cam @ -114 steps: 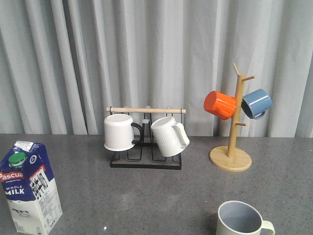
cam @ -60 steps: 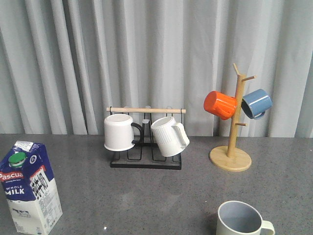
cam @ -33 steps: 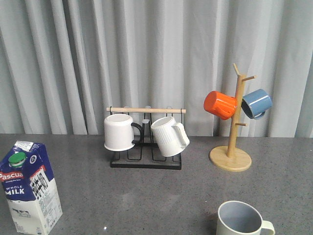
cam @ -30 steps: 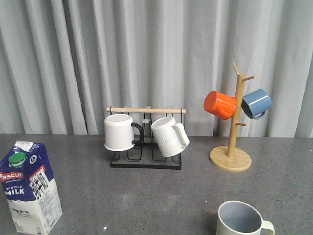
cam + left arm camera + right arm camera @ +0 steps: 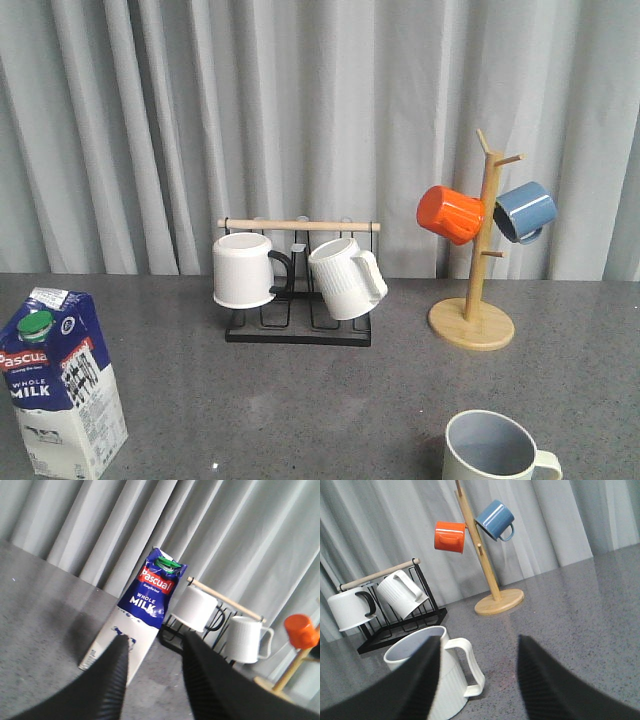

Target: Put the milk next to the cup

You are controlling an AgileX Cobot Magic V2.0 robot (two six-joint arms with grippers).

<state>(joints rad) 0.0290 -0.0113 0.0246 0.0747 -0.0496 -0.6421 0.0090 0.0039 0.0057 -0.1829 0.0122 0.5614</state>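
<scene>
Left end effector [image 5: 152,680] partly open, lined up w/ milk [image 5: 141,611], not touching. Approach step; next I close in, grip carton, carry to cup [image 5: 492,449].

In the front view we lose the base of the cup [image 5: 497,449] and the lower corner of the milk [image 5: 62,383] past the picture's edge; neither arm shows there; in the wrist views the dark fingers [image 5: 116,680] are blurred and hide part of the cup's wall [image 5: 432,677].
</scene>
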